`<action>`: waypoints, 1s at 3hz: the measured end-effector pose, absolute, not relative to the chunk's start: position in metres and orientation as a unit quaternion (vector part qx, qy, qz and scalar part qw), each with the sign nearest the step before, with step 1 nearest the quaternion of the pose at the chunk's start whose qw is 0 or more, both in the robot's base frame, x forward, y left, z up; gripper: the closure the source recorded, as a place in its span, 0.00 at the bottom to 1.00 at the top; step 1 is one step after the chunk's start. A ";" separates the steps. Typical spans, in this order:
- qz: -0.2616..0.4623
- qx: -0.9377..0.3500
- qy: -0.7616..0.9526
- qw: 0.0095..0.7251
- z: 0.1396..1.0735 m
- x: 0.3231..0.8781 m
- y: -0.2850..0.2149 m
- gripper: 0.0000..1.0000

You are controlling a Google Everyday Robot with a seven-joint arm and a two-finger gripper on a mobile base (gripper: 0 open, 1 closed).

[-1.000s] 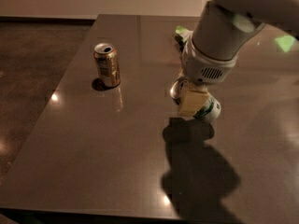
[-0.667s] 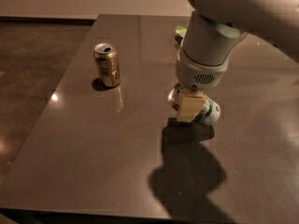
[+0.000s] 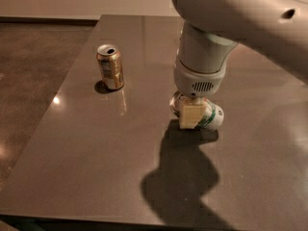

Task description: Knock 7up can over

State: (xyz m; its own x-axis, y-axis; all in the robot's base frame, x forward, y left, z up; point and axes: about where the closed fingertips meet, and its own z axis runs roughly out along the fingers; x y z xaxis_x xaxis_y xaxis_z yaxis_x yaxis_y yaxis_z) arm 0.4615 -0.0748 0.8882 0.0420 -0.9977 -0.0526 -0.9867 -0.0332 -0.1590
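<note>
The 7up can (image 3: pixel 213 116), silver-white with green print, is held on its side just above the dark table (image 3: pixel 96 167), right of centre. My gripper (image 3: pixel 191 115) hangs from the big white arm (image 3: pixel 202 57) and has the can's middle between its fingers, just starting to let go. Its cream-coloured tip covers part of the can. The arm's shadow falls on the table in front of the can.
A gold-brown can (image 3: pixel 110 66) stands upright on the table at the back left, well apart from the gripper. The table's left edge runs diagonally beside a darker floor (image 3: pixel 33 81). The front edge is near the bottom of the view.
The arm has come lower and a little nearer the camera, filling more of the top of the view. The 7up can has come down with the gripper, which is now opening. The gold-brown can has not moved.
</note>
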 end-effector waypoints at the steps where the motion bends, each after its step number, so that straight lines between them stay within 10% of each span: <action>1: -0.036 -0.724 0.686 0.067 0.883 0.458 -0.073 0.05; 3: -0.018 -0.730 0.681 0.054 0.869 0.444 -0.068 0.00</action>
State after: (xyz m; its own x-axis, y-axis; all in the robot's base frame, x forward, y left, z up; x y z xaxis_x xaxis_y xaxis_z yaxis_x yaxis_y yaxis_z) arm 0.4442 -0.0684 0.8688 0.0726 -0.9963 -0.0466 -0.9924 -0.0675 -0.1030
